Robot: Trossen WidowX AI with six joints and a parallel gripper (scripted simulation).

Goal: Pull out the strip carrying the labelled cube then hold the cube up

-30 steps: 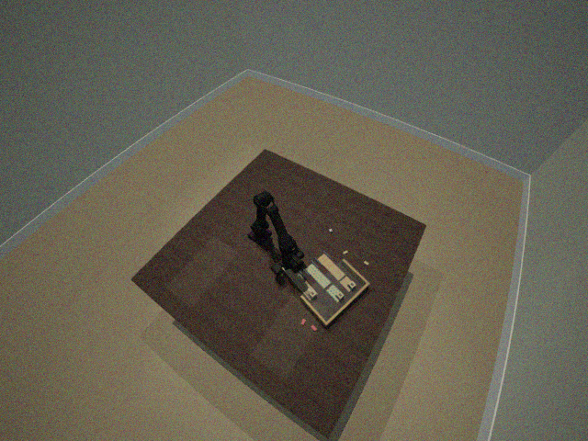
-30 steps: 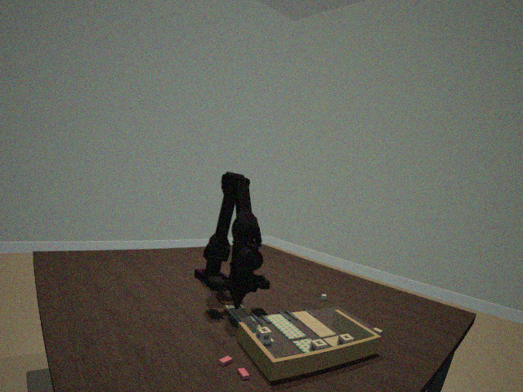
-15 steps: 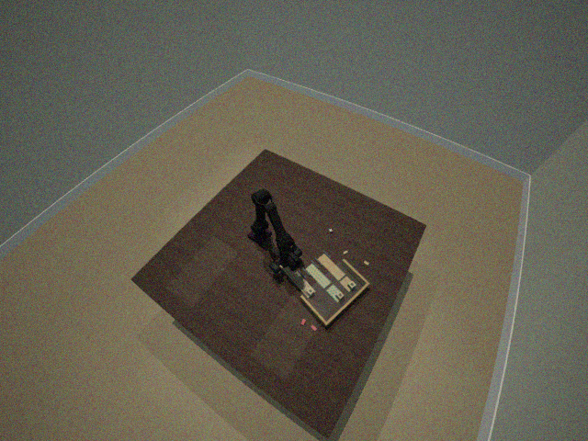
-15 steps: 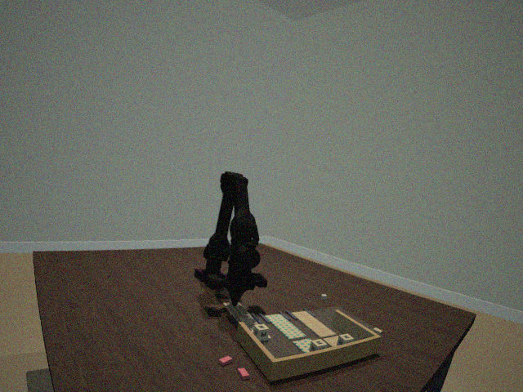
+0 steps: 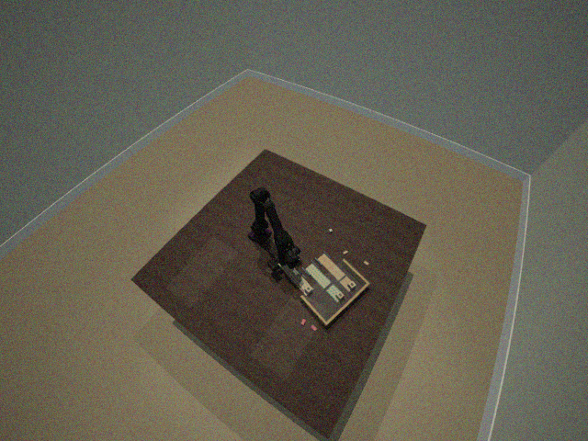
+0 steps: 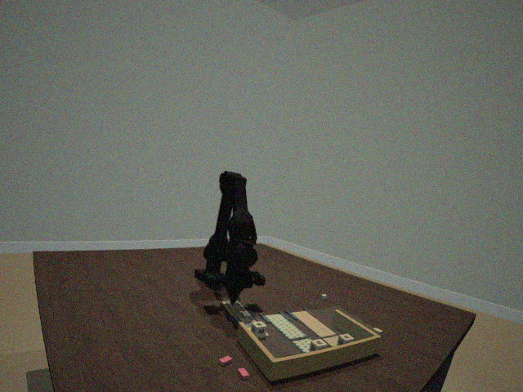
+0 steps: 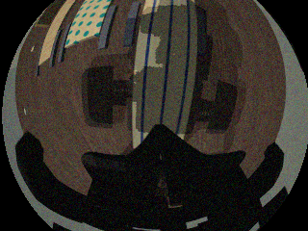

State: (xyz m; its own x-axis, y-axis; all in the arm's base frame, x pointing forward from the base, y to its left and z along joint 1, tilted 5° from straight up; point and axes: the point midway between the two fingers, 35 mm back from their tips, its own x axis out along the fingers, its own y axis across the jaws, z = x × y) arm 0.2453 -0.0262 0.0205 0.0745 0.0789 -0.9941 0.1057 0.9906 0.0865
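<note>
A striped strip [image 5: 303, 283] [image 7: 156, 96] sticks out of the tray's open side, with a pale cube [image 5: 307, 288] [image 6: 258, 327] over its inner end. My gripper [image 6: 233, 301] [image 7: 159, 128] is shut, its tips down at the strip's outer end; whether they touch it is hard to tell. A teal-dotted strip [image 5: 317, 275] [image 6: 282, 325] [image 7: 88, 21] lies in the tray, cut from a short dotted piece [image 6: 301, 345] by a narrow gap, with a cube [image 6: 318, 344] on the short piece. A tan strip [image 5: 331, 265] [image 6: 312, 323] [image 7: 54, 36] has a narrow gap before its end piece, where another cube [image 6: 346, 337] sits. Labels are unreadable.
The tray [image 5: 347, 303] [image 6: 312, 363] has raised walls on three sides. Dark blue rails [image 7: 107, 27] [image 7: 131, 25] flank the strips. Two pink blocks [image 5: 303, 322] [image 6: 225, 360] lie outside its left wall. A small white cube [image 5: 330, 231] [image 6: 324, 296] and pale blocks [image 5: 366, 262] [image 6: 377, 330] lie beyond the other side.
</note>
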